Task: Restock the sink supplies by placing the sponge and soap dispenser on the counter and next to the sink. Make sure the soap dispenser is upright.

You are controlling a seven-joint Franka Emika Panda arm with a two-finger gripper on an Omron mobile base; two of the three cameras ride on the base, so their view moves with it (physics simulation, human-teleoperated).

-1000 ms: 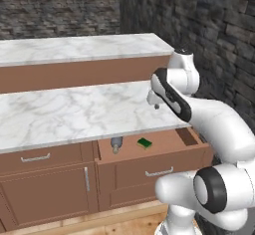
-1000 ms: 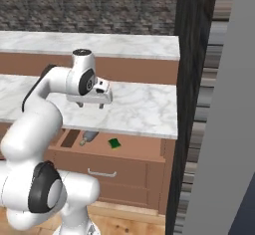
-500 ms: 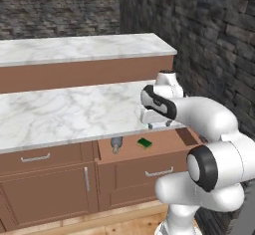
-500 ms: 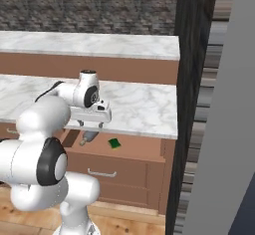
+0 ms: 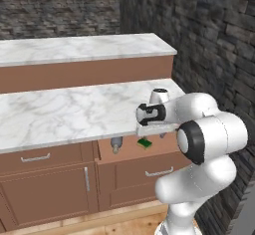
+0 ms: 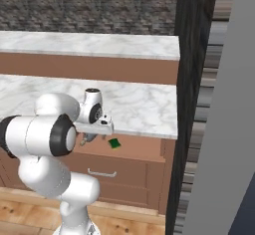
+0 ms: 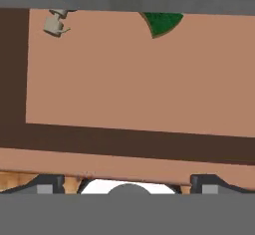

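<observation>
Flat, even light is rendered throughout, with no glare and no single source to be made out. No shadow is cast under the counter [image 5: 74, 114] edge onto the open drawer [image 5: 134, 152], and the stone wall [image 5: 214, 40] at 2 o'clock is kept dim. Edges are seen jagged and textures smeared; the hand view is coarse, its top rim shaded at 12 o'clock.

The green sponge [image 5: 145, 143] lies flat in the open drawer; the grey soap dispenser [image 5: 116, 144] (pump top pale) sits beside it.
</observation>
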